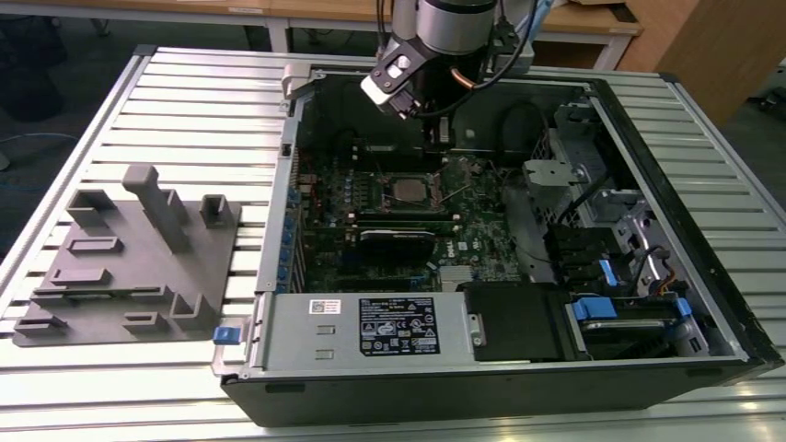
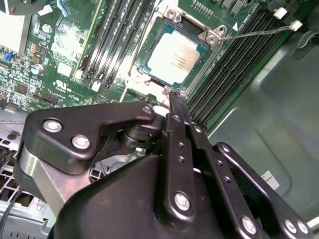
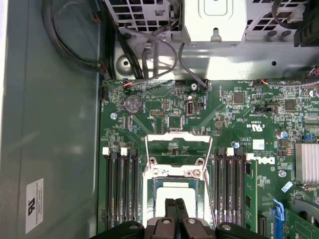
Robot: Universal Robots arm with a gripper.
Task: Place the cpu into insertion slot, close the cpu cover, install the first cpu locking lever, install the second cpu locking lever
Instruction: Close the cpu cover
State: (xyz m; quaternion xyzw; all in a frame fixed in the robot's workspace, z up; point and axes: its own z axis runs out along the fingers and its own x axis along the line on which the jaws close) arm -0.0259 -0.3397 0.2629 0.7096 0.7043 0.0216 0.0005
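In the exterior view, the open computer case point(image 1: 491, 401) takes the centre and right of the table point(image 1: 184, 101); 1 fixture plate point(image 1: 135, 267) lies lower left. Inside, the cpu point(image 1: 410, 188) sits mid-frame on the motherboard point(image 1: 481, 226), the gripper point(image 1: 435, 143) higher in frame, the power supply box point(image 1: 368, 327) at lower centre.

First wrist view: cpu point(image 3: 172, 189) partly hidden behind tool point(image 3: 175, 201). Exterior view: arm point(image 1: 455, 26) cut off at upper frame edge.

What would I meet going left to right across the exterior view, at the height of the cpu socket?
Grey fixture plate → computer case's side wall → cpu in its socket → silver bracket → metal drive cage.
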